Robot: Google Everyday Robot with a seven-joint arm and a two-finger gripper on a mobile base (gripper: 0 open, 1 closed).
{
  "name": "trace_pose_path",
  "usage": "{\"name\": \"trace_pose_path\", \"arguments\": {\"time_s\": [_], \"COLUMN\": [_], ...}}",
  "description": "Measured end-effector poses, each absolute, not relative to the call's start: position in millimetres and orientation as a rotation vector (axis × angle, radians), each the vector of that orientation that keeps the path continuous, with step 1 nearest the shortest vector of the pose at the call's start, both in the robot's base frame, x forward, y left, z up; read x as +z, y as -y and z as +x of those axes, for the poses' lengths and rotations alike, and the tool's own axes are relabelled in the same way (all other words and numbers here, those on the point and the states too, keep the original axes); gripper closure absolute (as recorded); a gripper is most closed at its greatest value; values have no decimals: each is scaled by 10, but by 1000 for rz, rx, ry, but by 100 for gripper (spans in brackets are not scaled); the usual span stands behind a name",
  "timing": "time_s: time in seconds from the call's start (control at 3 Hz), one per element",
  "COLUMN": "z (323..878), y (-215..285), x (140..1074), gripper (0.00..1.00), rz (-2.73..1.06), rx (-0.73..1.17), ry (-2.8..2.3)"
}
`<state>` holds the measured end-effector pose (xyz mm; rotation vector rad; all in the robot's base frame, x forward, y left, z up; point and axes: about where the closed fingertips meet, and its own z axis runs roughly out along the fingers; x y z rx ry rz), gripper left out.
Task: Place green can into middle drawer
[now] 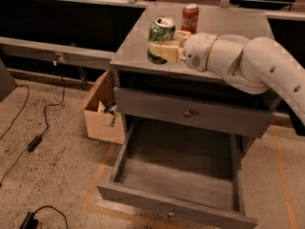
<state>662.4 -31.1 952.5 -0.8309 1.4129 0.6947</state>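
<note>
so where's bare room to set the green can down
The middle drawer floor is bare wall to wall. The cabinet top is free right of the red can. Crowded: its front left, where the gripper holds the green can.

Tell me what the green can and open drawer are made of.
Green can: probably thin metal, glossy printed wall, silvery lid. Middle drawer: matte grey, worn floor; painted wood or metal, unclear. The gripper clasps the can over the cabinet top.

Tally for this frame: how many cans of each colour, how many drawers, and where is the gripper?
green can: 1, gripped by the gripper at the cabinet top
red Coca-Cola can: 1
drawers: 2, the middle drawer open, the upper drawer closed
total: 4
</note>
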Motion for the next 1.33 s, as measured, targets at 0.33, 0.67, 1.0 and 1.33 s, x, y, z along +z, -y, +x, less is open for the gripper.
{"name": "trace_pose_path", "arguments": {"time_s": [0.33, 0.67, 1.0, 1.33], "z": [6483, 6231, 5957, 5788], "y": [243, 184, 91, 48], "x": [9364, 9119, 8809, 8393], "gripper": [100, 100, 100, 100], "rz": [-863, -875, -941, -1063], "rx": [710, 712, 726, 723], "ry": [-1448, -1463, -1428, -1365]}}
